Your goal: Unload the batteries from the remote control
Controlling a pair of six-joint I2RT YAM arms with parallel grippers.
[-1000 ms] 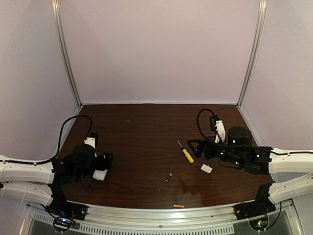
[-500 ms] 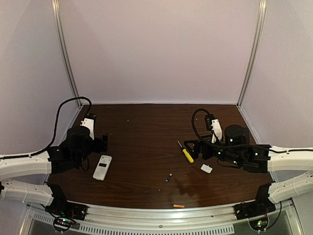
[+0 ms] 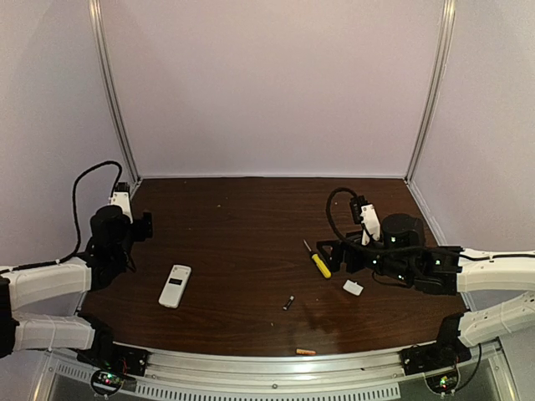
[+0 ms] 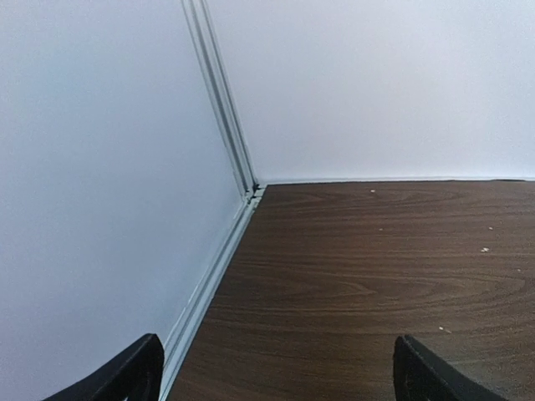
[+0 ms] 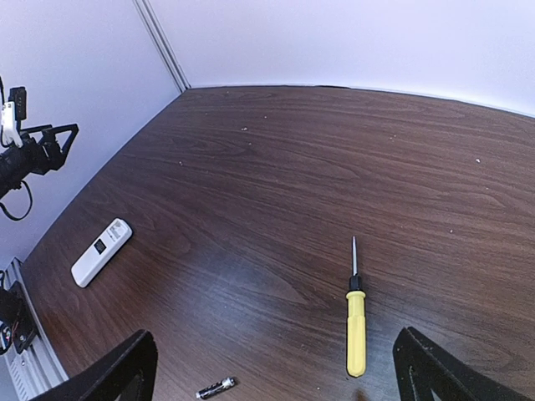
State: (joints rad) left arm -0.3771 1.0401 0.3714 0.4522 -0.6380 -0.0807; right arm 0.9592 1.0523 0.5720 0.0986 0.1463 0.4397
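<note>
I see the orange battery (image 3: 306, 352) at the near edge, well behind my right claw (image 5: 276, 369). The dark battery (image 5: 216, 388) lies by its spread fingers, the screwdriver (image 5: 356, 330) just ahead. The remote control (image 3: 175, 286) lies display-up, back of my left claw (image 4: 276, 373), also spread.
</note>
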